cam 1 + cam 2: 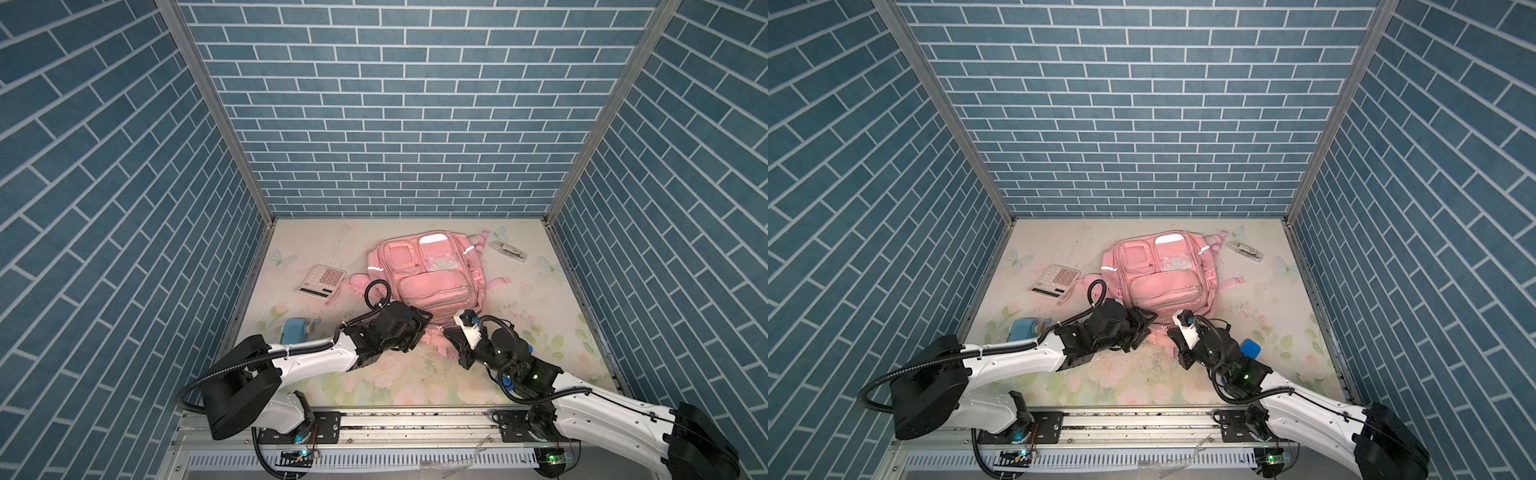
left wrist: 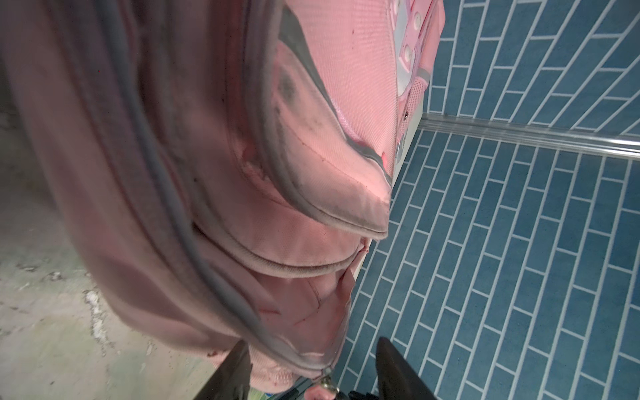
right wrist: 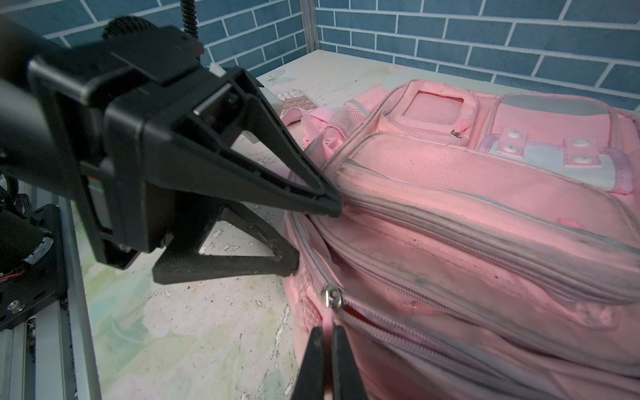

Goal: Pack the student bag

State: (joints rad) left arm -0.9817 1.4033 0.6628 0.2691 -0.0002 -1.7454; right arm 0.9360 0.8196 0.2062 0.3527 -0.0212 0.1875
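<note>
The student bag [image 1: 428, 282] lies unpacked, calculator [image 1: 322, 281] outside; right fingers [image 3: 313, 360] pinch its zipper pull [image 3: 327, 320], left fingers [image 3: 225, 268] spread open.

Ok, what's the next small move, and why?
Probably close the left end effector on the near corner of the pink backpack. That corner lies between its open jaws, while the right end effector is shut on the zipper pull; bracing should help the zip slide.
</note>
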